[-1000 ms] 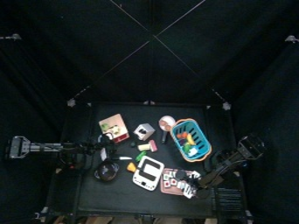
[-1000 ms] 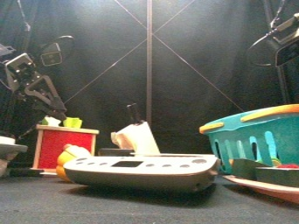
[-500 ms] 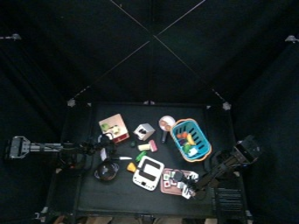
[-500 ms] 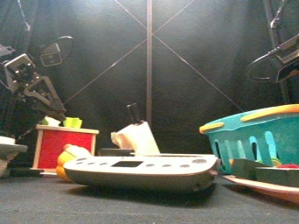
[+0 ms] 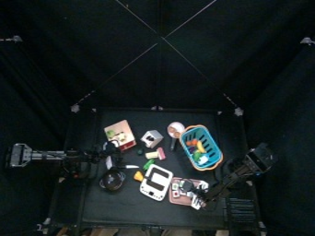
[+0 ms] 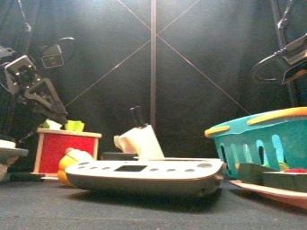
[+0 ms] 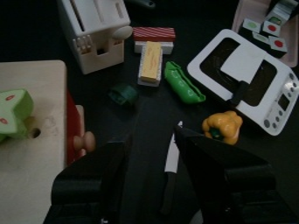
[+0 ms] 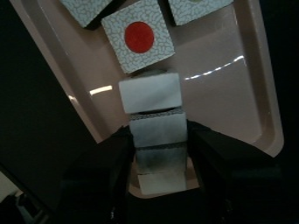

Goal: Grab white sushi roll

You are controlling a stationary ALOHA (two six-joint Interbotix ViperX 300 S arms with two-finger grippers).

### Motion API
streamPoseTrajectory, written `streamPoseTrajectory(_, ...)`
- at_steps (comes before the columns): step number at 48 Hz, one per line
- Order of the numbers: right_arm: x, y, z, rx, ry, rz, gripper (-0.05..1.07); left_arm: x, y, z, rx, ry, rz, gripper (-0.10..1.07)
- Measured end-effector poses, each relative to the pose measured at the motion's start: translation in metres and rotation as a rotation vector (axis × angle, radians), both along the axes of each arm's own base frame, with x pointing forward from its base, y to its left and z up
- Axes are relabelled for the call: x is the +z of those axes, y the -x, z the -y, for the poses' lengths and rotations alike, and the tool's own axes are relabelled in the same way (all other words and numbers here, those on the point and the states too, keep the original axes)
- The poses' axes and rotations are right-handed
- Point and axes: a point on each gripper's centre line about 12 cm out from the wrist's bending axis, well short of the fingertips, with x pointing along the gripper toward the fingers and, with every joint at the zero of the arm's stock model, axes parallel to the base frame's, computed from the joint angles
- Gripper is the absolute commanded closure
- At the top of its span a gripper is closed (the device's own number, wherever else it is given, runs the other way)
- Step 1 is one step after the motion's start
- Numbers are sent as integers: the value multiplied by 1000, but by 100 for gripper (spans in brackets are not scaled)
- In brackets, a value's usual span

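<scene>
My right pincer (image 8: 158,156) had dropped closer over the pink tray (image 8: 251,105) at the front right of the table in the last second. As it came down, its two jaws had narrowed from nearly full spread. At this moment they stood on either side of the white sushi roll (image 8: 153,109), which lay flat on the tray just beside a white piece with a red centre (image 8: 140,37). In my wrist view the roll sat squarely in the gap, in line with the jaws. I read the pincer as not yet clenched: the jaws were still apart, and I could not tell whether their inner faces had touched the roll. From high above, my arm reached in from the right, past the teal basket (image 5: 200,147). The pincer hung over the tray's near end, where the roll itself was too small to pick out. My left pincer (image 7: 149,150) rested over the left side of the table, jaws apart and holding nothing, above a scatter of toy food. By my judgement the descent and the narrowing meant the approach was done and the grasp was under way. What remained was to finish the squeeze on the roll without nudging the red-centred piece, then lift it off the tray.
</scene>
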Motion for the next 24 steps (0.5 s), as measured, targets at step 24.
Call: streamPoseTrajectory(24,24,0,8,-31,-1,20,36,0,0,0,1,1,0,15)
